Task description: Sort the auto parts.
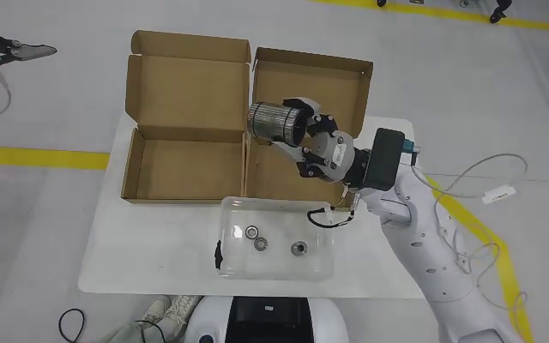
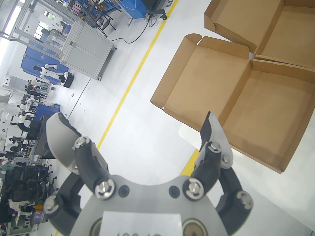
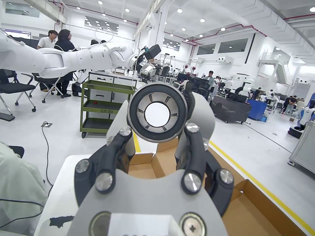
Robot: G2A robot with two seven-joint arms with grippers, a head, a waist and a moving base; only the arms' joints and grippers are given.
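Progress: sorting looks barely begun.
- Left box and right box sit side by side on the table, lids folded back. No part shows on either floor, though the arm hides some of the right box from above.
- Clear tray, at the table's near edge just in front of the boxes, holds the small round parts, apparently not yet sorted.
- Cylindrical part, ribbed metal with a dark rim, is in the air above the right box's far-left corner, near the seam between the boxes. It lies on its side.
- Right gripper: fingers closed onto the cylindrical part from both sides, with its open end facing the wrist camera.
- Left gripper: fingers spread wide with nothing between them, out over the floor, well apart from the left box.

Judgement: first placement pending. The cylinder probably goes into one of the boxes, but which one cannot be told from its position. Everything in the tray is left to do.

Count:
- table: 1
- cardboard boxes: 2
- clear tray: 1
- cylindrical part: 1, held
- small round parts: 3, at and
- dark item at the tray's left wall: 1, too small to identify
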